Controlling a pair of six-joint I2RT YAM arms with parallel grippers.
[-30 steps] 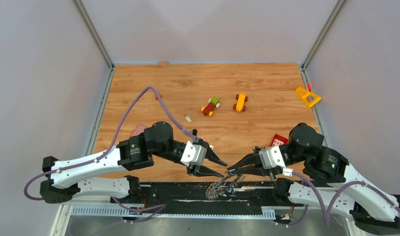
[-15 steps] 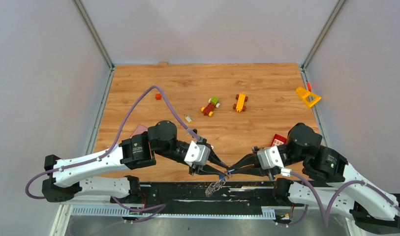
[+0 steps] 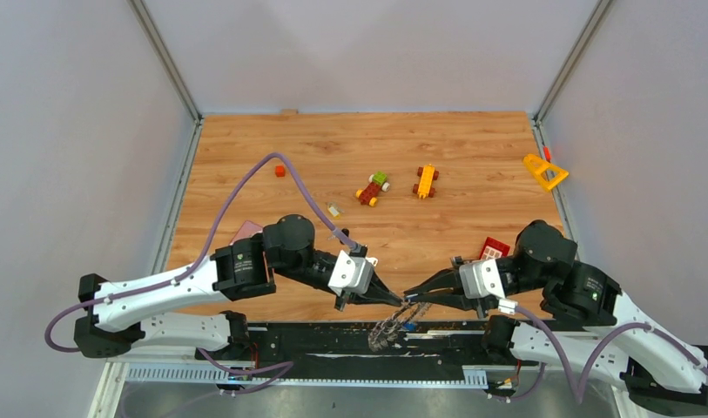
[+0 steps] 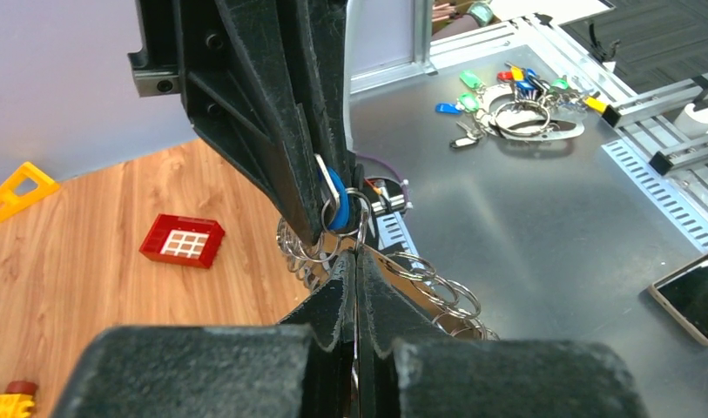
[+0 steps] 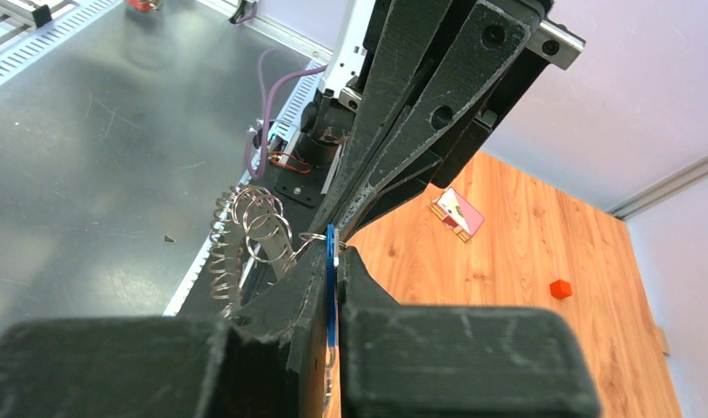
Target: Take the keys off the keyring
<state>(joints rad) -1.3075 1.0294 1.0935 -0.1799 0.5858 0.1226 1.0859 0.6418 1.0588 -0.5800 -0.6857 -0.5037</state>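
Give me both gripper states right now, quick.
Left gripper: closed, pinching a wire loop of the keyring.
Right gripper: closed, holding the blue key by its head.

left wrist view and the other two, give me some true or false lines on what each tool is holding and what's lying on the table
1. The right tool pinches the small blue-headed silver key. True.
2. The left tool stands wide open. False: it is shut on a thin loop of the silver coiled metal keyring.
3. The red square gridded plastic block lies on the wooden table. True.
4. The yellow plastic triangle lies between the two arms. False: it sits at the table's far right edge.
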